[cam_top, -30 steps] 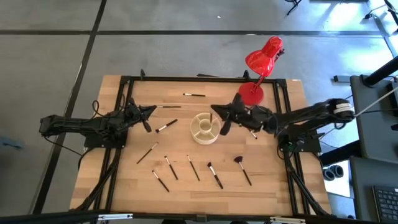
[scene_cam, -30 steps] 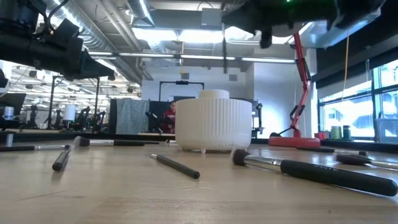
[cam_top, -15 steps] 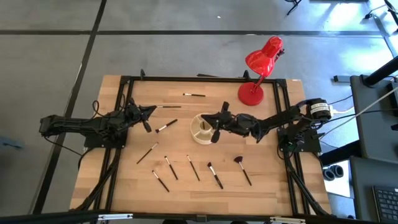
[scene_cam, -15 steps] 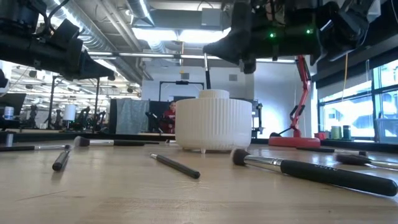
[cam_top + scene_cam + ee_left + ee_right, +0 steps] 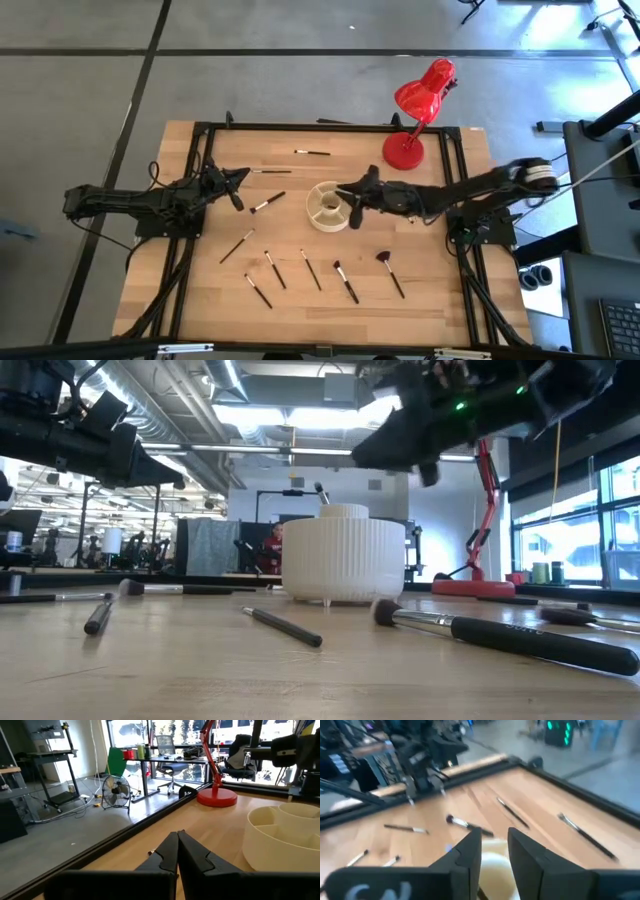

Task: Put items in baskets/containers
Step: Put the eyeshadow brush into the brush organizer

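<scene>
Hovering right gripper (image 5: 347, 194), jaws slightly spread, over cup (image 5: 329, 206); best lifting straight clear of the dropped brush (image 5: 321, 493); left gripper (image 5: 235, 185) pressed together, waiting.

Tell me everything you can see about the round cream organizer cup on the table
The organizer cup is a low, round, cream-beige container that looks like plastic, with ribbed outer walls in the low view. Inside, a taller central cup is ringed by divided compartments. It stands upright near the middle of the wooden table, on small feet. A thin brush tip sticks up from it. The right pincer hovers over its right rim, fingers apart; loose brushes lie around it, none touching it.
</scene>
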Robot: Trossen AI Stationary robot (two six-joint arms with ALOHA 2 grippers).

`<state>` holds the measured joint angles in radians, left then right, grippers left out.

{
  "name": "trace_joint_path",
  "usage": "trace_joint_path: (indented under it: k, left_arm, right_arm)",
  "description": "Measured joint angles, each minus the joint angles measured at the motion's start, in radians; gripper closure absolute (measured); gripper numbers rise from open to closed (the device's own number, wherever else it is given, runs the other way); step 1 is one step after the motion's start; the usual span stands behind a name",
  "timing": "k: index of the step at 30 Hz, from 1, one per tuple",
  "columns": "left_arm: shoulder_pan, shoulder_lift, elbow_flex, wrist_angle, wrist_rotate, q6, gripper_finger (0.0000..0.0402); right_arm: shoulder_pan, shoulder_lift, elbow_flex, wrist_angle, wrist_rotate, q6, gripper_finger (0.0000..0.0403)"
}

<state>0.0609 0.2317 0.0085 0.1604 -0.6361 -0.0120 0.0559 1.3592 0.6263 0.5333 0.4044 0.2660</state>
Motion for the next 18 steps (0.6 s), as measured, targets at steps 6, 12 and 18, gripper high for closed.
trace_joint_path:
  k: [6,12,18]
  left_arm:
    - [0.0,0.0,0.0,0.0,0.0,0.0,0.0398]
    - [0.0,0.0,0.0,0.0,0.0,-0.001,0.0398]
    - [0.0,0.0,0.0,0.007,0.0,-0.016,0.0398]
  right_arm:
    - [0.0,-0.227,0.106,-0.685,0.003,0.183,0.0312]
    - [0.0,-0.241,0.172,-1.293,-0.069,0.474,0.0313]
    - [0.0,-0.192,0.116,-1.608,-0.185,0.678,0.0305]
